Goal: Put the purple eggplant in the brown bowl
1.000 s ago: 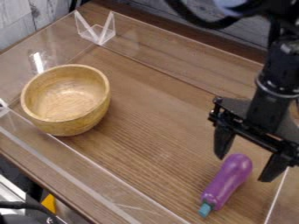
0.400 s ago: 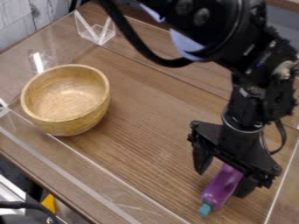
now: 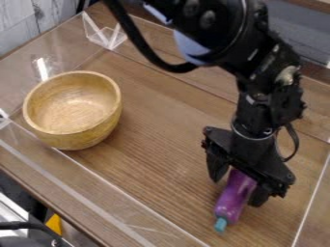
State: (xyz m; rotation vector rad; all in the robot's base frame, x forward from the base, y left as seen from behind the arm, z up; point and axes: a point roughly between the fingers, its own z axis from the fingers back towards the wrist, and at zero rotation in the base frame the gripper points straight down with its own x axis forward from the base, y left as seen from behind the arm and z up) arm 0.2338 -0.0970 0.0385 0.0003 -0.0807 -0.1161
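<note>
The purple eggplant [image 3: 233, 201] lies on the wooden table at the lower right, its teal stem cap pointing toward the front edge. My gripper [image 3: 242, 179] points straight down right over the eggplant's upper end, jaws open, one black finger [image 3: 214, 166] to its left and the other to its right. The arm hides the eggplant's far end. I cannot tell whether the fingers touch it. The brown bowl [image 3: 73, 109] stands at the left, empty, well away from the gripper.
A clear plastic wall [image 3: 129, 220] runs along the table's front and left edges. A small clear stand [image 3: 106, 31] sits at the back left. Bare wood lies between bowl and eggplant.
The arm has swung left and come down, so the open fingers now straddle the eggplant's upper end instead of hovering above it. The eggplant has shifted a little to the left and back; the bowl has not moved.
</note>
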